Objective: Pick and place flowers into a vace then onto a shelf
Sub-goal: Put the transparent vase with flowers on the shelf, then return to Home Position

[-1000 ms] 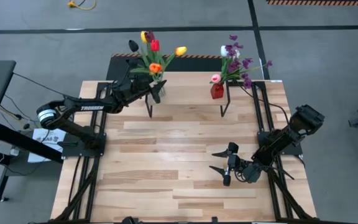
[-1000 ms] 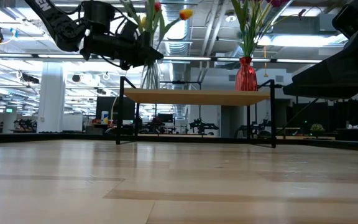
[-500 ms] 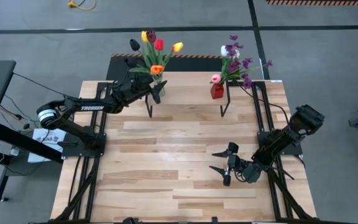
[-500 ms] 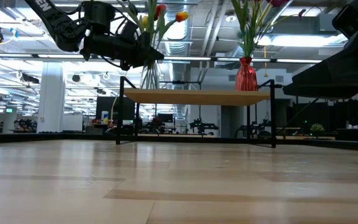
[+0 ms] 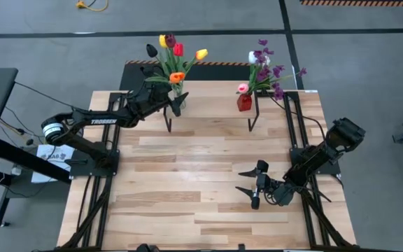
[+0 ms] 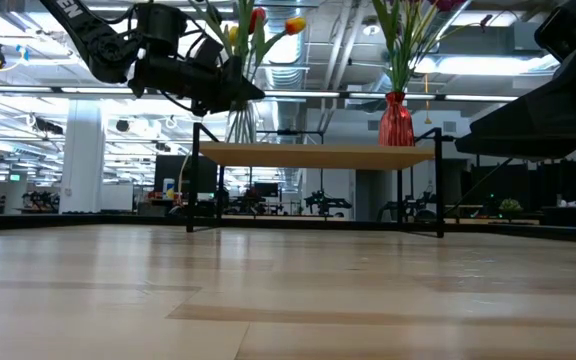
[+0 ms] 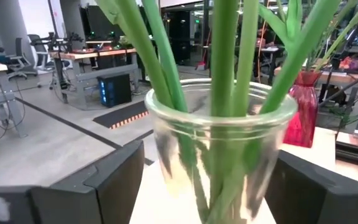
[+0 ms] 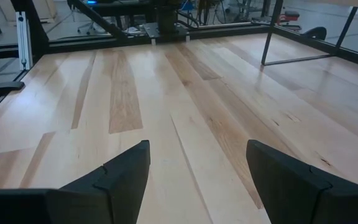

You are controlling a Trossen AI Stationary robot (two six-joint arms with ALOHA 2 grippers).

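left claw point(image 5: 174, 98) now wider apart around glass vase point(image 7: 219, 155) on shelf point(image 6: 318, 155)

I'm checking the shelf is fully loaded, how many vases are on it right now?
2. A clear glass vase of tulips stands at the shelf's left end; a red vase with purple sprigs stands at its right end.

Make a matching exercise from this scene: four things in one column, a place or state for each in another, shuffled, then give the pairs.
Things
1. clear vase
2. red vase
3. left gripper
4. right gripper

Places or states
A. open, low over the table's right half
B. on the shelf's right end
C. holds tulips, on the shelf's left end
D. open around the clear vase

Pairs: 1-C, 2-B, 3-D, 4-A
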